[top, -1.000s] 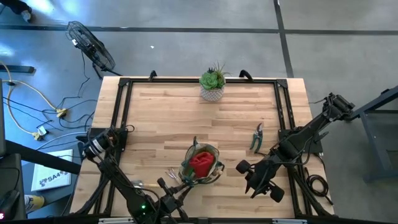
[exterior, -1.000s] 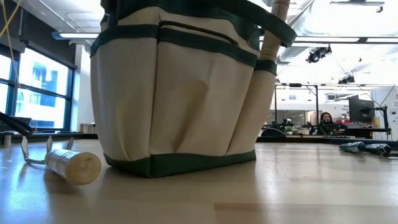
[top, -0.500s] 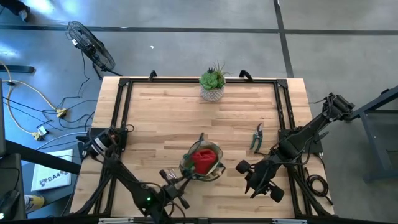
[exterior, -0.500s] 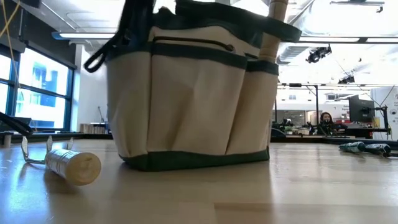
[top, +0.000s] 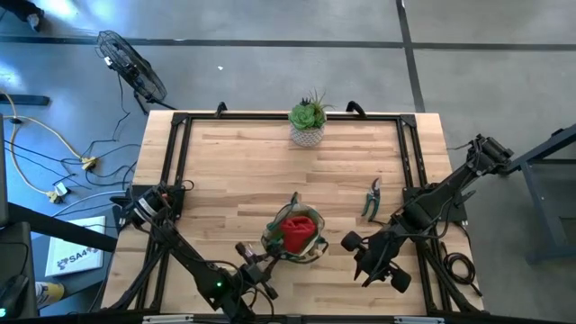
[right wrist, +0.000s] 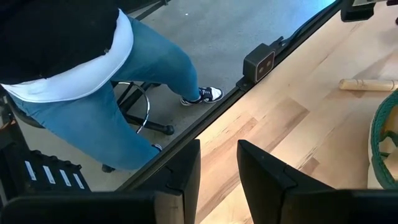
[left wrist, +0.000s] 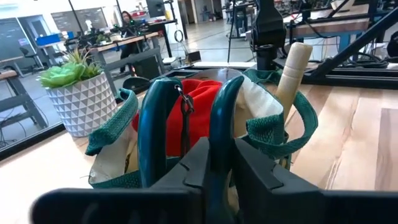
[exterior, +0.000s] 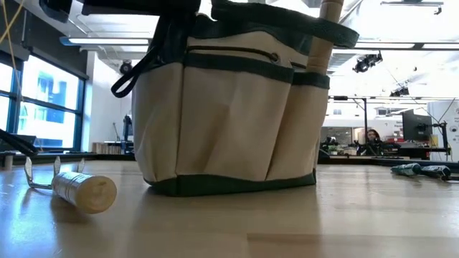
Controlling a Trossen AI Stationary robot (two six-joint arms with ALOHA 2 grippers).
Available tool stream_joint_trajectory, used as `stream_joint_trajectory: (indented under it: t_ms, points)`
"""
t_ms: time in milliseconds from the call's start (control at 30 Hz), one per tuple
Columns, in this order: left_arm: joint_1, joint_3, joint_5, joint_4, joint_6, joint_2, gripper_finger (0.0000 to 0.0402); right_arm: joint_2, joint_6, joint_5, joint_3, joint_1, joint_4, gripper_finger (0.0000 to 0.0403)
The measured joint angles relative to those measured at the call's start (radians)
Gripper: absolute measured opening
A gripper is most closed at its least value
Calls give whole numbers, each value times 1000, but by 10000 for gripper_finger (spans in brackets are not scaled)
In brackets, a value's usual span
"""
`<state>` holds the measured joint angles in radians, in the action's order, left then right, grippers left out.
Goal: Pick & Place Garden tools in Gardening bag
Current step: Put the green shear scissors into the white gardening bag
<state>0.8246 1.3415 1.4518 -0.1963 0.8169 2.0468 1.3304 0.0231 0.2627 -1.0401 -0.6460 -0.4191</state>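
The gardening bag (top: pixel 295 236) stands upright on the wooden counter (top: pixel 243 171), in the near middle part, between the two arms. It is a tan fabric bag with dark green trim and outer pockets. Inside it a red item (top: pixel 294 230) fills most of the opening, and a wooden handle (left wrist: pixel 291 68) stands up at one side of the bag.

The left gripper (left wrist: pixel 219 163) is at the near rim of the bag. Its two dark fingers are closed on a green handle (left wrist: pixel 221 118), one of two curved green handles that stick up from the bag just in front of the red item.

A wooden-handled tool (exterior: pixel 75 188) lies on its side on the counter, just beside the bag on the left arm's side; its metal prongs point away from the bag. The green-handled pruner (top: pixel 373 198) lies flat on the counter at the right side, well apart from the bag.

The right gripper (right wrist: pixel 217 163) hangs near the front right part of the counter, beside the bag, and holds nothing; its fingers stand a little apart with only the counter edge showing between them.

A green plant in a white pot (top: pixel 308 122) stands at the far edge of the counter. A person (right wrist: pixel 81 74) sits on a stool on the floor beside the counter.
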Motion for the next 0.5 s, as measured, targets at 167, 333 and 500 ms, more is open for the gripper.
stream_joint_trajectory:
  t_ms: [167, 333, 500]
  points:
    - [0, -1, 11, 12, 0, 0, 113, 0, 0, 1, 0, 0, -1, 97]
    - [0, 1, 19, 15, 35, 0, 132, 0, -6, 1, 0, -2, -2, 97]
    - [0, 2, 30, 14, 45, -6, 134, 0, -29, 0, 0, -2, -3, 97]
